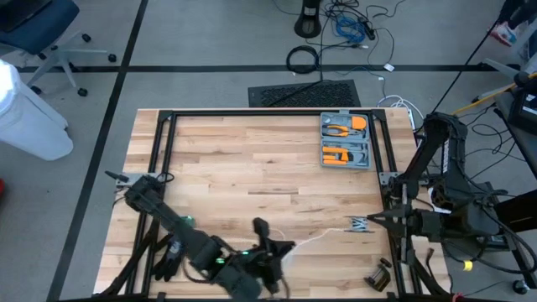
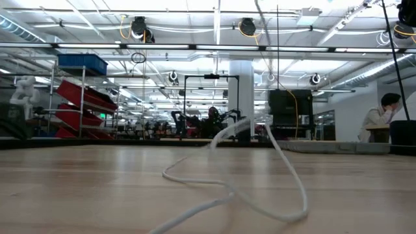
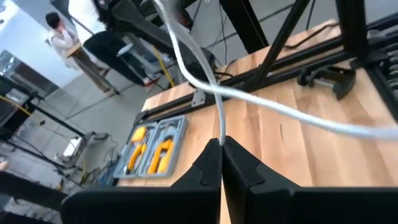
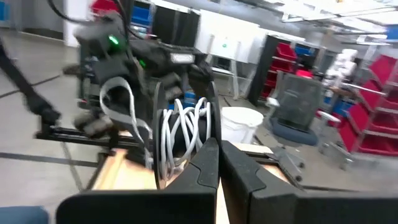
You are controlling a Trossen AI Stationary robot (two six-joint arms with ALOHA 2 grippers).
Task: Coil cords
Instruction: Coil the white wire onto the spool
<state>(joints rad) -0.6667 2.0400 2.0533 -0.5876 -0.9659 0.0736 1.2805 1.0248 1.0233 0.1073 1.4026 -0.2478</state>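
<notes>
A thin white cord (image 1: 323, 236) runs across the wooden table's near part between my two grippers. In the low view the cord (image 2: 227, 188) lies in slack loops on the table and rises at its far side. My left gripper (image 1: 287, 246) is near the front edge, shut on one stretch of it. My right gripper (image 1: 370, 221) is at the table's right edge, shut on a spool with the cord (image 4: 183, 134) wound round it. My left gripper pinches the cord (image 3: 221, 132) between its two fingertips; the cord comes straight out of the shut tips. From there it arcs away, clear of the table beside the gripper. My right gripper pinches the spool between its shut fingers, held about level. The loops are wound round the spool beside the fingertips, several strands side by side.
A grey tray of orange-handled tools (image 1: 346, 140) lies at the far right of the table. A black frame rail (image 1: 268, 114) runs round the table, with a clamp (image 3: 326, 78) on it. A small dark object (image 1: 379, 275) sits at the near right corner.
</notes>
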